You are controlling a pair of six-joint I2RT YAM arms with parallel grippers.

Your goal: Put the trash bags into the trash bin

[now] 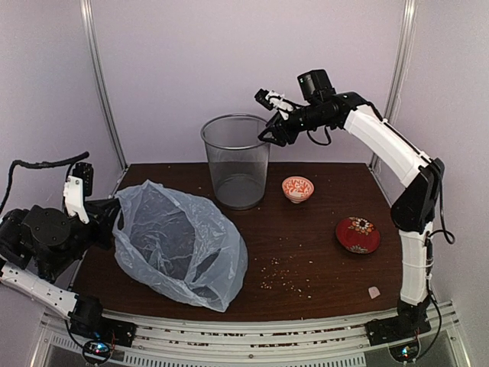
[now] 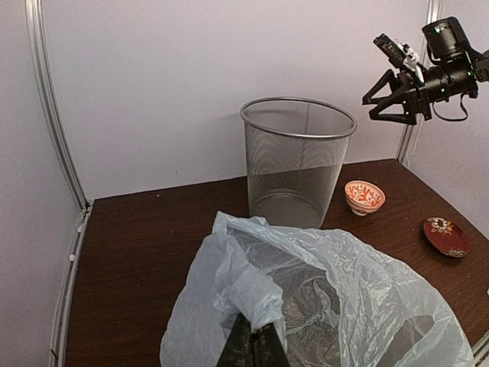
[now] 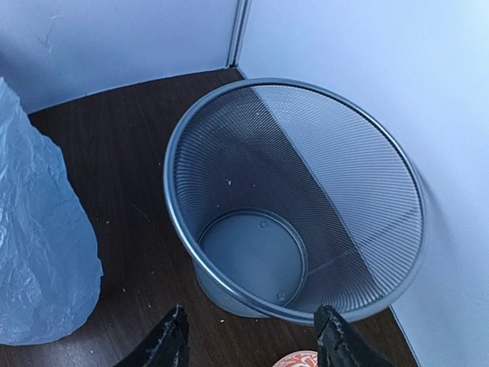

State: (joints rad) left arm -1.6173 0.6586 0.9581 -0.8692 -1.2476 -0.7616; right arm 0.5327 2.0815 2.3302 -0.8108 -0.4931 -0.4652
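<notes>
The left gripper point(image 2: 252, 345), its jaws pressed tight together, pinches a fold at the edge of the pale blue-grey trash bag point(image 1: 179, 245). The bag lies billowed and wrinkled across the left half of the dark wooden table point(image 1: 321, 237), close to the left arm. The grey wire-mesh trash bin point(image 1: 237, 160) stands upright near the back wall, just beyond the bag and, as the right wrist view shows, not touching it. The right gripper point(image 1: 269, 116) hangs in the air beside the bin's upper right rim, jaws spread well apart and gripping nothing; its camera looks down between both fingertips into the bin as far as the round base. A small red-patterned bowl point(image 1: 298, 188) sits just right of the bin, a flat red dish point(image 1: 357, 234) lies farther right, and crumbs point(image 1: 286, 281) are scattered toward the table's front edge
</notes>
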